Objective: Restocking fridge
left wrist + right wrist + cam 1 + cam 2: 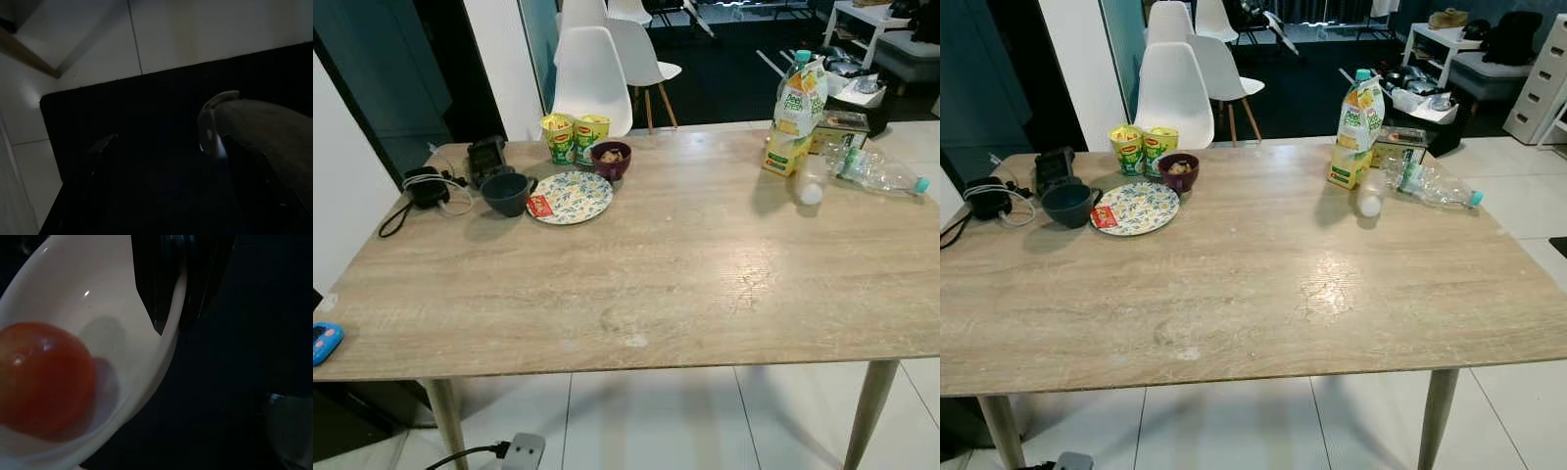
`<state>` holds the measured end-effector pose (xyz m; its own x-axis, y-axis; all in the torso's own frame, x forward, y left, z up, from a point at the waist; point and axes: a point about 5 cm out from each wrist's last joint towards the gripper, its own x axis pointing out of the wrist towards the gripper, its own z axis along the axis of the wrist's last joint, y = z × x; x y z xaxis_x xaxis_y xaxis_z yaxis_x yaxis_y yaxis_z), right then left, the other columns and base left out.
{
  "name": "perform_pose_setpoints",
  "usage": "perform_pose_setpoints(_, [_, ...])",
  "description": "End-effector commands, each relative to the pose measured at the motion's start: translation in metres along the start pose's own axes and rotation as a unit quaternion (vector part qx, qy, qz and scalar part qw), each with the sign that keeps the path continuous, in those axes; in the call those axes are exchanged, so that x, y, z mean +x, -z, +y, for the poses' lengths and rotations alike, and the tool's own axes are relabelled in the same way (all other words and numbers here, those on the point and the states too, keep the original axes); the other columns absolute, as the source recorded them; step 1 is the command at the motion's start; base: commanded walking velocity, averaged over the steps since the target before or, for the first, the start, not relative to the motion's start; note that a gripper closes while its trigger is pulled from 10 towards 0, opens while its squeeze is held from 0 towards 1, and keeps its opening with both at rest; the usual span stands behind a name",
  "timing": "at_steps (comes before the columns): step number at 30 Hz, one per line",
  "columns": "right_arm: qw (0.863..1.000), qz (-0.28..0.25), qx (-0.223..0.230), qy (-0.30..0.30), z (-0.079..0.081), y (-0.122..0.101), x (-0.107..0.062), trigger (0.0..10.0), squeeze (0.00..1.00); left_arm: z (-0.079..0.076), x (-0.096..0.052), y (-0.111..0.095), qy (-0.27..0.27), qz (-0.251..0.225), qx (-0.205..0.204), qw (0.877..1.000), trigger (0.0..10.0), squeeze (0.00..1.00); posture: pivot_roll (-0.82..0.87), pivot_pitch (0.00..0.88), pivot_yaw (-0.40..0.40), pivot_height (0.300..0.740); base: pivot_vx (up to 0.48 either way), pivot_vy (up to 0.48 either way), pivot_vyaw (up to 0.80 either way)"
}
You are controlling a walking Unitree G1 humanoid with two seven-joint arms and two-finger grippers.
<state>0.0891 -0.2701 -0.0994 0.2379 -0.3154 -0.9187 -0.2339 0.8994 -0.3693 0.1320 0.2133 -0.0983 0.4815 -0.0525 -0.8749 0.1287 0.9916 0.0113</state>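
the right gripper (171,316) pinches the rim of a white bowl (98,318) holding a tomato (41,379), seemingly mid-carry to the fridge; left fingers unreadable; next it needs level transport, while the juice carton (795,113) waits at the table's (685,284) 1 o'clock corner.

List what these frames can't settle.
- Left claw: left wrist view too dark; open or shut unclear.
- White bowl with a tomato: cut off by the right wrist view's edges.
- Juice carton label: too small to read.
- Maroon bowl: contents too small to identify.
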Motion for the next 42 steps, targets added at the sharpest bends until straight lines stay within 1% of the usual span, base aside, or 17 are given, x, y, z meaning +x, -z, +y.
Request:
perform_pose_setpoints(1, [1.000, -0.003, 0.010, 0.009, -0.001, 0.001, 0.000, 10.0, 0.00, -0.005, 0.001, 0.004, 0.002, 0.009, -0.001, 1.000, 10.0, 0.00, 0.02, 0.000, -0.031, 0.740, 0.000, 0.000, 0.00])
perform_pose_setpoints(6, [1.000, -0.009, 0.002, 0.016, -0.007, 0.000, 0.000, 10.0, 0.00, -0.008, 0.001, 0.002, 0.002, 0.000, -0.020, 1.000, 10.0, 0.00, 0.01, 0.000, -0.028, 0.740, 0.000, 0.000, 0.00])
perform_pose_setpoints(11, [0.999, -0.015, 0.015, 0.024, -0.010, -0.003, 0.000, 10.0, 0.00, -0.013, 0.000, 0.012, 0.008, 0.014, -0.021, 1.000, 10.0, 0.00, 0.01, 0.000, -0.026, 0.740, 0.000, 0.000, 0.00])
perform_pose_setpoints(12, [0.999, -0.019, 0.015, 0.021, -0.008, -0.007, 0.000, 10.0, 0.00, -0.015, -0.001, 0.018, 0.013, 0.024, -0.015, 1.000, 10.0, 0.00, 0.01, 0.000, -0.029, 0.740, 0.000, 0.000, 0.00])
perform_pose_setpoints(14, [0.999, -0.023, 0.014, 0.020, -0.007, -0.010, 0.000, 10.0, 0.00, -0.015, -0.001, 0.020, 0.012, 0.026, -0.016, 0.999, 10.0, 0.00, 0.02, 0.000, -0.032, 0.740, 0.000, 0.000, -0.66])
perform_pose_setpoints(16, [1.000, -0.028, 0.002, 0.014, -0.004, -0.015, 0.000, 10.0, 0.00, -0.015, -0.001, 0.016, 0.009, 0.019, -0.028, 0.999, 10.0, 0.00, 0.03, 0.000, -0.045, 0.740, 0.000, 0.000, -0.80])
perform_pose_setpoints(21, [1.000, -0.027, -0.005, 0.010, -0.002, -0.016, 0.000, 10.0, 0.00, -0.017, 0.000, 0.015, 0.010, 0.018, -0.029, 0.999, 10.0, 0.00, 0.03, 0.000, -0.040, 0.740, 0.000, 0.000, -0.80])
perform_pose_setpoints(25, [0.999, -0.032, -0.002, 0.008, 0.001, -0.021, 0.000, 10.0, 0.00, -0.021, 0.001, 0.013, 0.020, 0.020, -0.019, 0.999, 10.0, 0.00, 0.02, 0.000, -0.026, 0.740, 0.000, 0.000, -0.80])
perform_pose_setpoints(28, [1.000, -0.030, -0.004, 0.005, 0.003, -0.020, 0.000, 10.0, 0.00, -0.023, 0.002, 0.010, 0.026, 0.017, -0.008, 0.999, 10.0, 0.00, 0.03, 0.000, -0.027, 0.740, 0.000, 0.000, -0.80])
perform_pose_setpoints(34, [1.000, -0.025, -0.007, 0.000, 0.006, -0.019, 0.000, 10.0, 0.00, -0.022, 0.003, 0.008, 0.028, 0.016, -0.001, 0.999, 10.0, 0.00, 0.02, 0.000, -0.021, 0.740, 0.000, 0.000, -0.80])
perform_pose_setpoints(36, [1.000, -0.025, -0.008, -0.001, 0.006, -0.019, 0.000, 10.0, 0.00, -0.021, 0.002, 0.010, 0.028, 0.018, 0.006, 0.999, 10.0, 0.00, 0.03, 0.000, -0.020, 0.740, 0.000, 0.000, -0.80])
perform_pose_setpoints(42, [1.000, -0.025, -0.012, -0.003, 0.009, -0.019, 0.000, 10.0, 0.00, -0.020, 0.001, 0.015, 0.028, 0.024, 0.007, 0.999, 10.0, 0.00, 0.04, 0.000, -0.020, 0.740, 0.000, 0.000, -0.80])
